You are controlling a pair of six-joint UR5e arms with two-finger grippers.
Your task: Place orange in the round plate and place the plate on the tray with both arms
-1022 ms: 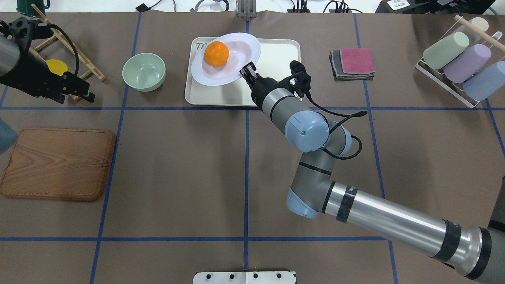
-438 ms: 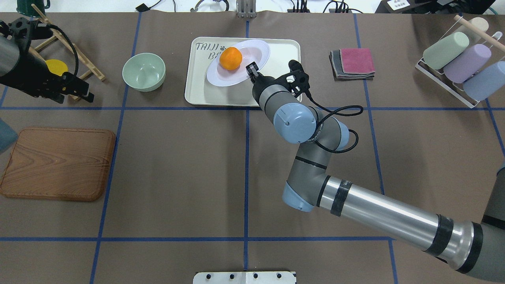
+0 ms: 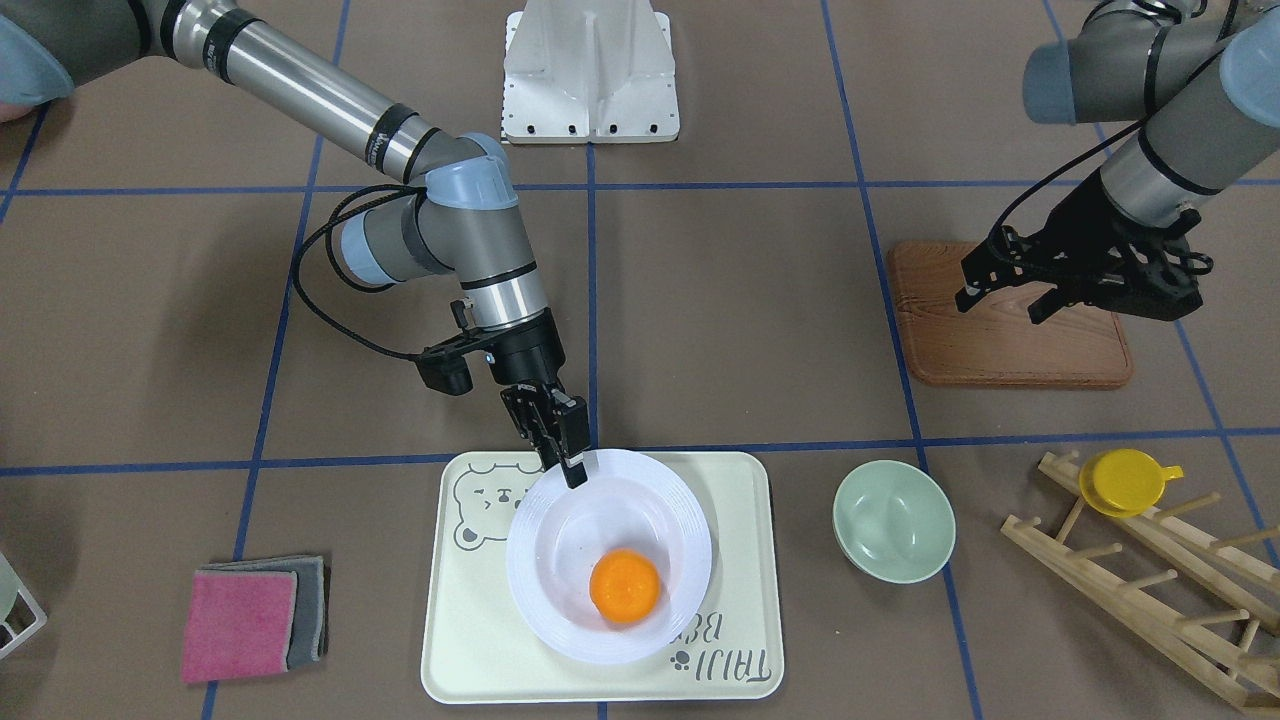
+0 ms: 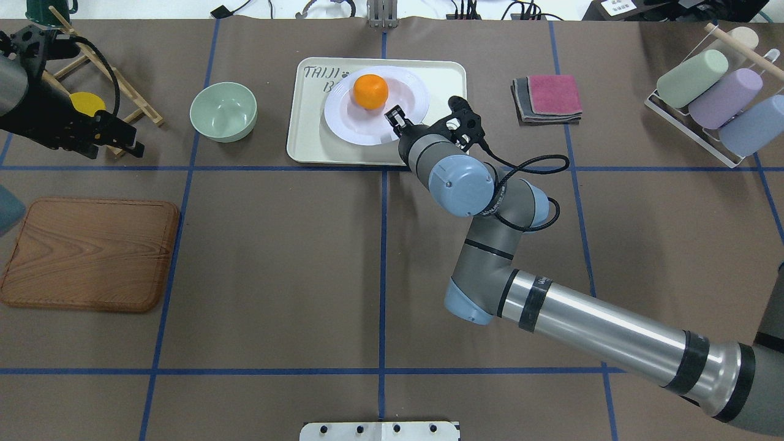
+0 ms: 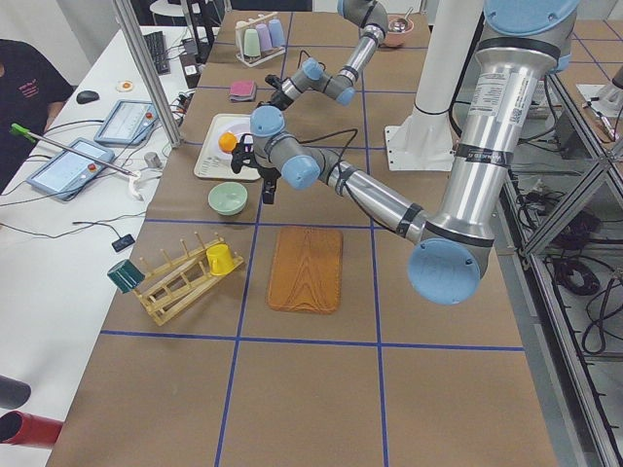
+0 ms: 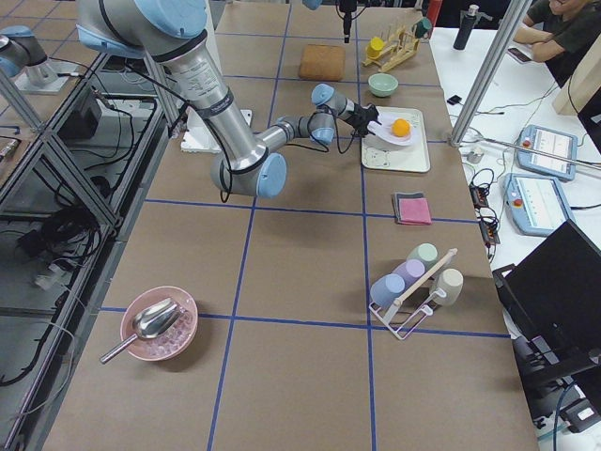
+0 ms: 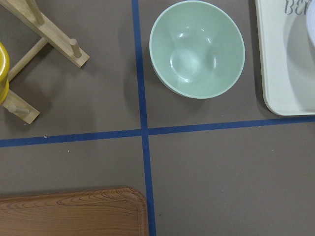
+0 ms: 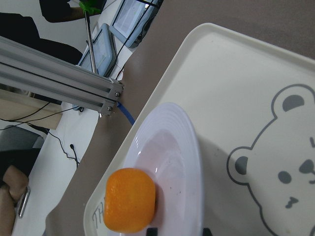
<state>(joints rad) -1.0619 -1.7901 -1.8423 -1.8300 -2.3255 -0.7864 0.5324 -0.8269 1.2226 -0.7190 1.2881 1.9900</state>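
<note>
The plate (image 3: 688, 535) is over the middle of the tray (image 3: 745, 600) and hides a part of the bear drawing. The orange (image 3: 625, 587) lies inside the plate, on the side far from the robot. The right gripper (image 3: 570, 466) is opening at the rim of the plate, at the tray's edge nearest to the robot. Whether the plate lies flat on the tray, I cannot tell. A green bowl (image 3: 893, 520) stands just beside the tray. The left gripper (image 3: 1000, 303) hangs well apart from the tray, farther out than the bowl, with its fingers spread and nothing between them.
</note>
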